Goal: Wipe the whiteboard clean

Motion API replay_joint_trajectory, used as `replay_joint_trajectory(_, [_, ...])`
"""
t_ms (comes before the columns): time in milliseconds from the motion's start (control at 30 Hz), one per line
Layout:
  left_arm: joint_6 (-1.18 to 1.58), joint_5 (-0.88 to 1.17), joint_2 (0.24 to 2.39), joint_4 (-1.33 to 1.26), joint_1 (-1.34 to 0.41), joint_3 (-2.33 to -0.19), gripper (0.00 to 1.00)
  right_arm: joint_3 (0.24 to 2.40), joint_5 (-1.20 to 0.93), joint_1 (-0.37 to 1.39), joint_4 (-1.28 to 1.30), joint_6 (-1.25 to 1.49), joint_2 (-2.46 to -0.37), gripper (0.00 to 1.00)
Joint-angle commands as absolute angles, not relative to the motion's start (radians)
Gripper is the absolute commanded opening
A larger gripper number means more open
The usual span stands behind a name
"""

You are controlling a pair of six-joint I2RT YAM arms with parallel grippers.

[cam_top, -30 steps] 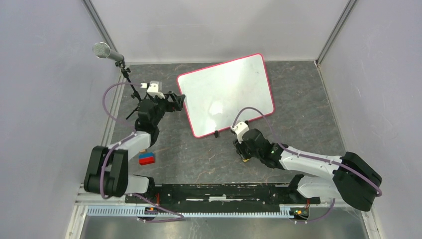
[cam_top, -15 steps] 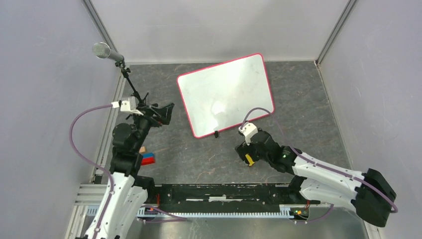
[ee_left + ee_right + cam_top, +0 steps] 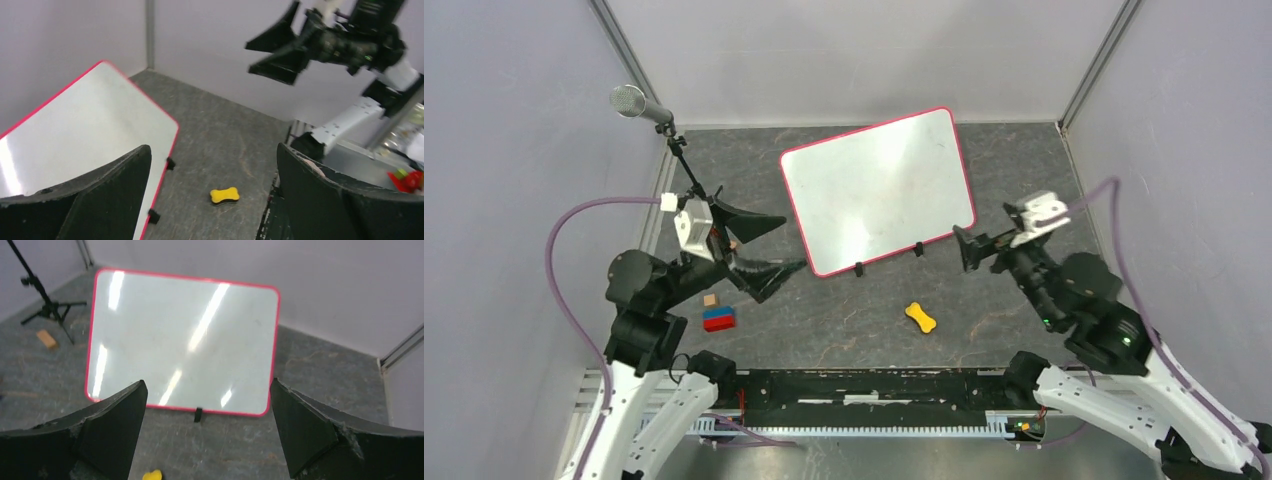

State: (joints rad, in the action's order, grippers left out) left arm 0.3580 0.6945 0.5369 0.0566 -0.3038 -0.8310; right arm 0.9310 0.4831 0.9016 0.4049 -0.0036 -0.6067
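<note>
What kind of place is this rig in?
Likely an enclosed robot test cell for data recording: plain panel walls around a dark tabletop, a microphone on a stand, and the left arm and right arm bolted to a rail at the near edge.

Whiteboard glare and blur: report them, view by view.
Right wrist: long bright light streaks cross the whiteboard, and its edges are slightly soft. Left wrist: a glare patch sits on the board at the frame's lower left, and the right claw looks smeared. Top external: sharp, with only a faint sheen on the board.
</note>
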Motion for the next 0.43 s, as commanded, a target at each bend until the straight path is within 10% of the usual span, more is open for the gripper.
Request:
replay_joint_trajectory(0, [0.126, 0.803, 0.538, 0.150, -0.417, -0.969, 1.00, 1.013, 0.597, 0.905, 0.373, -0.095, -0.540, 0.98])
replay_joint_trajectory(400, [0.151, 0.577, 0.411, 0.009, -0.425, -0.935, 1.00, 0.978, 0.761, 0.905, 0.331, -0.111, -0.404, 0.98])
